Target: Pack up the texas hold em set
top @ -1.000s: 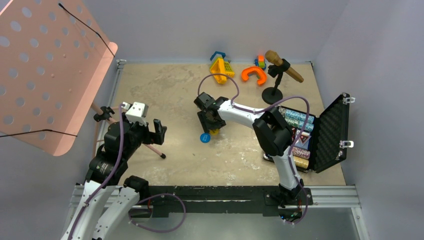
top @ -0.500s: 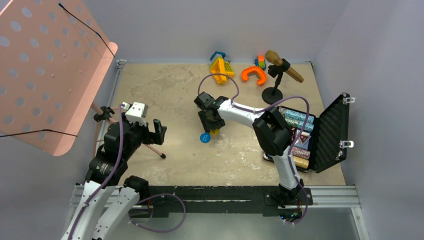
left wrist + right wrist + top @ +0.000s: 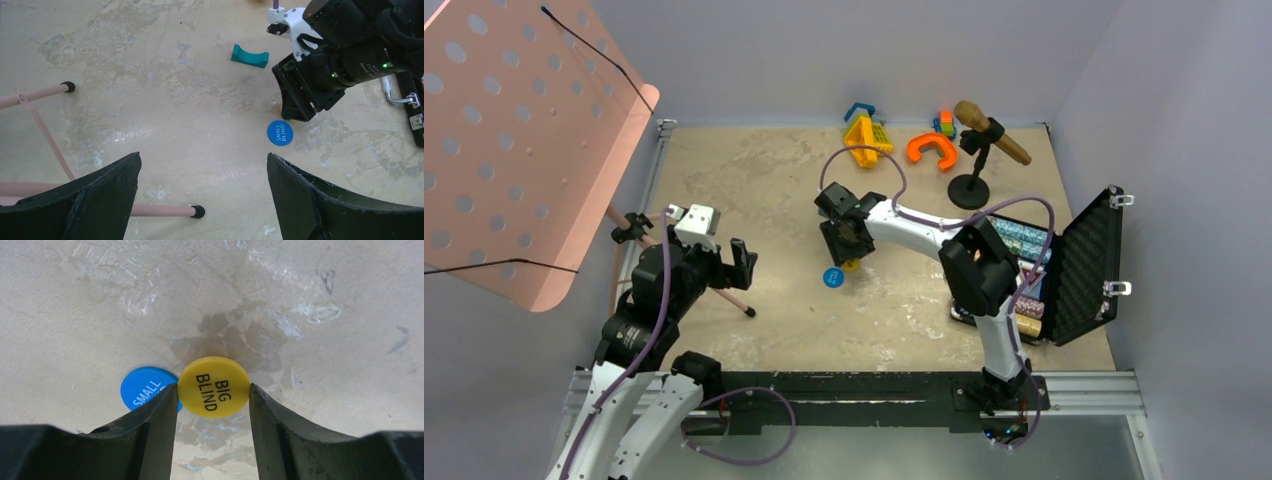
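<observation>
Jaws of the right gripper [image 3: 211,390] pinch the yellow token [image 3: 214,385] by its rim, mid-way across the table [image 3: 754,180]; the blue token [image 3: 280,133] lies flat just beside. The left gripper [image 3: 202,175] hangs spread, empty, well apart. The case [image 3: 1084,265] stands open, far right.

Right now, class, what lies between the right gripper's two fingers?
The yellow BIG BLIND token, pinched edge to edge by the right gripper, as the right wrist view shows. The blue SMALL BLIND token lies just outside.

Yellow token [image 3: 214,386] pinched, blue token [image 3: 145,387] flat, case [image 3: 1084,262] open
</observation>
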Controlling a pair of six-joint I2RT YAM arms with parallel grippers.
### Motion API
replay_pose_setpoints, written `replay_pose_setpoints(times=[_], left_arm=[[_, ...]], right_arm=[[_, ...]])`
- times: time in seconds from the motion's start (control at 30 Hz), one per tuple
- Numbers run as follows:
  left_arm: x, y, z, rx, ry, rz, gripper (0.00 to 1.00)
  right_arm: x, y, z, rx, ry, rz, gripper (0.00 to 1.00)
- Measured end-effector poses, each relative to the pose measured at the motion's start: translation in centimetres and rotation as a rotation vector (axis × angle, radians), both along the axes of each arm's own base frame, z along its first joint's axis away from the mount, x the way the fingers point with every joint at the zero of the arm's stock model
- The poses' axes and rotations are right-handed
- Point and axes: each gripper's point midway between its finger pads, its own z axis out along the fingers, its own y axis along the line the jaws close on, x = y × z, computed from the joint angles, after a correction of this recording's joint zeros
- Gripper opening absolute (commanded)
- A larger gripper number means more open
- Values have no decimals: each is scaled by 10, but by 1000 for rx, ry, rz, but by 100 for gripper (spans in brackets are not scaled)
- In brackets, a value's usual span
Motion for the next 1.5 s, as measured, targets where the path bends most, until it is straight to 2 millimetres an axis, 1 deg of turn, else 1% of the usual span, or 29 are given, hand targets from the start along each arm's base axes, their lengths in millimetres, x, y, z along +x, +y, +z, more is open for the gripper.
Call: replay_pose_setpoints(times=[0.1, 0.2, 0.3, 0.33, 0.4, 0.53, 0.6, 0.63, 0.67, 0.8, 0.87, 0.93, 1.03, 1.17, 1.33, 1.5], left_arm=[[0, 0, 0, 0, 0, 0, 99], [0, 0, 0, 0, -1, 0, 99], [-1, 0, 1, -1, -4, 0, 99], [-1, 0, 1, -2, -5, 0, 99], [-1, 0, 2, -3, -8, 0, 99], [-2, 1, 3, -4, -12, 0, 99], [-2, 1, 3, -5, -13, 0, 99], [-2, 1, 3, -5, -14, -1, 100], [-2, 0, 3, -6, -15, -1, 99], [-3, 0, 4, -8, -17, -6, 99], [-3, -1, 4, -10, -16, -11, 99], [-3, -1, 4, -11, -17, -13, 99], [-4, -4, 4, -16, -15, -27, 99], [-5, -5, 4, -19, -15, -34, 100], [-5, -5, 5, -21, -18, -37, 100], [-6, -6, 5, -23, -19, -42, 99]], right_arm=[[-2, -3, 13, 15, -20, -2, 18], [-4, -12, 32, 36, -46, -12, 18], [-7, -30, 49, 56, -70, -37, 18], [-8, -40, 54, 64, -78, -53, 18], [-9, -64, 62, 72, -85, -95, 17], [-12, -133, 68, 76, -96, -233, 16], [-14, -174, 67, 65, -99, -321, 16], [-19, -184, 66, 59, -98, -334, 17], [-18, -216, 64, 50, -100, -415, 16], [-25, -284, 66, 27, -123, -582, 16], [-26, -314, 70, 20, -142, -665, 16], [-25, -337, 73, 14, -162, -733, 16], [-24, -356, 74, 1, -171, -789, 16], [-23, -370, 72, -17, -174, -832, 15], [-16, -374, 67, -22, -160, -845, 15], [-17, -367, 58, 6, -120, -829, 16]])
